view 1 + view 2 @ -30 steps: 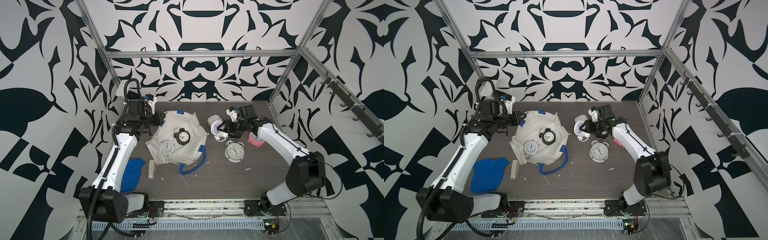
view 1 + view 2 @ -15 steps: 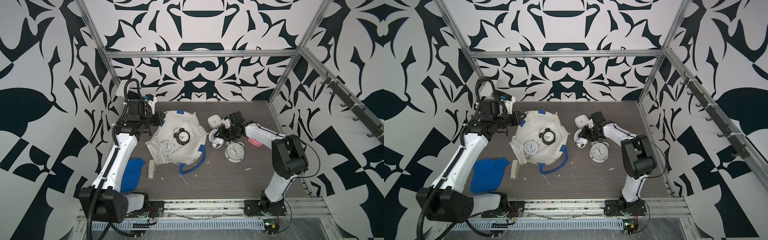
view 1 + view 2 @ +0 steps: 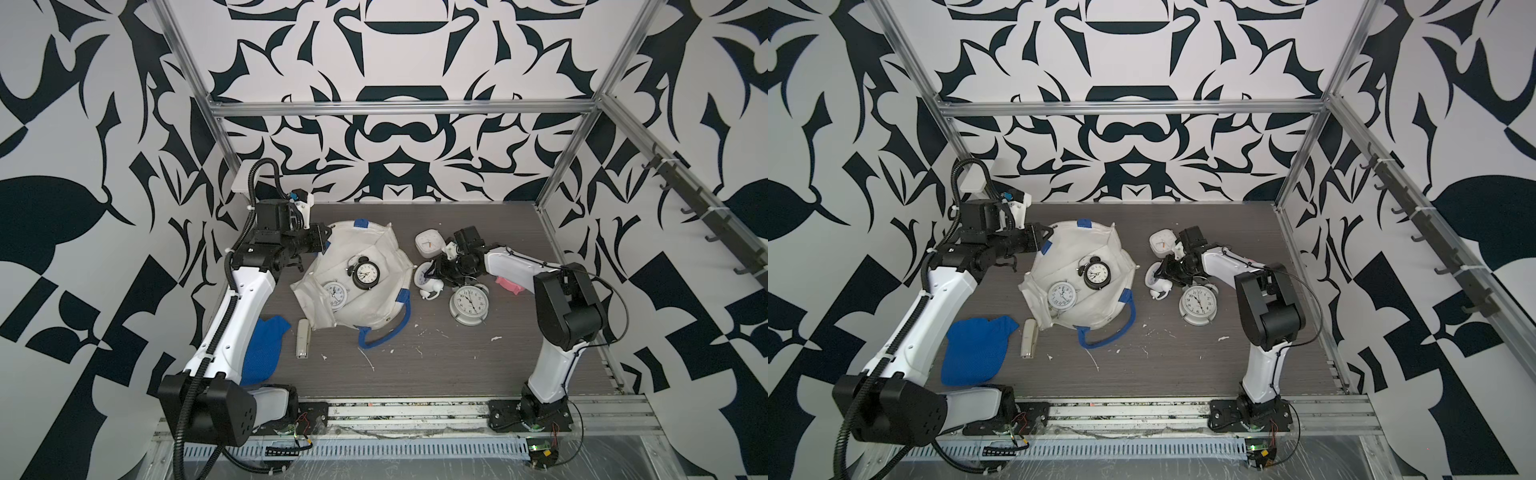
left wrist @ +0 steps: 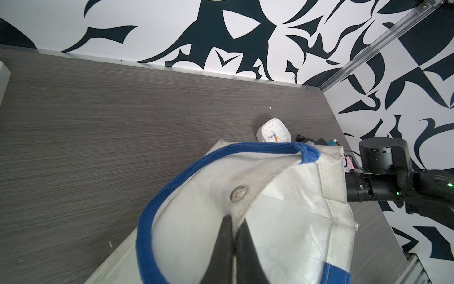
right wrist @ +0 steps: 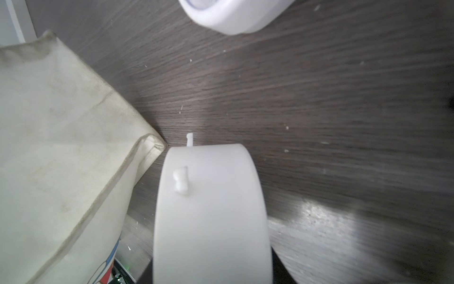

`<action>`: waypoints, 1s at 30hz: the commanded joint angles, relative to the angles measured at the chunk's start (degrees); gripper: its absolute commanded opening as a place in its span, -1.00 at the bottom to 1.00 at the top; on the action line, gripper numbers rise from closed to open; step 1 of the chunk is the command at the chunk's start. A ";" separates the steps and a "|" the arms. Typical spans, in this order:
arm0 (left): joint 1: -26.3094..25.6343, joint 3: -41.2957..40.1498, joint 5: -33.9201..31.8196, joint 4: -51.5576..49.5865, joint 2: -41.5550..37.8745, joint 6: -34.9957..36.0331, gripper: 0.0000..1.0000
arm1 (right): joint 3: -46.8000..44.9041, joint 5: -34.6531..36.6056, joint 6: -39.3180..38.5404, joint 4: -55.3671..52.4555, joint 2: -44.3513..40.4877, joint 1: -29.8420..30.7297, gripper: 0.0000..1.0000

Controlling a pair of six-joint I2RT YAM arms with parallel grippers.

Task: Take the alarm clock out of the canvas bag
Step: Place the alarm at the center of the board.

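Note:
The off-white canvas bag [image 3: 374, 316] [image 3: 1096, 309] with blue handles lies slumped open in the middle of the table. A black alarm clock [image 3: 365, 274] [image 3: 1097, 275] and a white alarm clock [image 3: 335, 294] [image 3: 1062, 294] lie face up in it. My left gripper [image 3: 326, 243] [image 3: 1047, 239] [image 4: 234, 221] is shut on the bag's back-left rim, beside a snap button. My right gripper [image 3: 434, 274] [image 3: 1163, 272] is shut on a round white alarm clock [image 3: 423, 279] [image 3: 1152, 279] [image 5: 211, 209], low over the table just right of the bag.
A large white alarm clock [image 3: 468, 305] [image 3: 1198, 305] lies face up right of the held one. A square white clock [image 3: 429, 243] [image 3: 1163, 243] sits behind it. A pink object [image 3: 509, 284], a blue cloth [image 3: 266, 349] and a beige stapler [image 3: 303, 338] lie on the table.
My right arm folded in at the elbow, and its gripper carried the round white clock down and forward, uncovering the square clock behind. My left gripper stayed put on the bag.

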 commanded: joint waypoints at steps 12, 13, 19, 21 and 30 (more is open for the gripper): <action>0.27 0.08 0.85 2.82 -2.41 0.09 -1.00 | 1.87 -2.18 -0.17 2.36 0.53 -0.29 0.12; 0.28 0.01 1.11 2.77 -2.50 0.22 -1.00 | 1.87 -2.26 -0.43 2.26 0.57 -0.44 0.15; 0.28 0.00 1.47 2.59 -2.41 0.40 -1.00 | 1.89 -2.15 -2.07 1.04 0.99 -1.92 0.21; 0.28 -0.11 1.14 2.70 -2.58 0.42 -1.00 | 1.78 -2.08 -2.27 1.04 1.01 -2.31 0.22; 0.28 0.46 0.45 2.80 -2.09 0.50 -1.00 | 3.11 -1.05 -3.78 -0.31 2.73 -3.62 0.29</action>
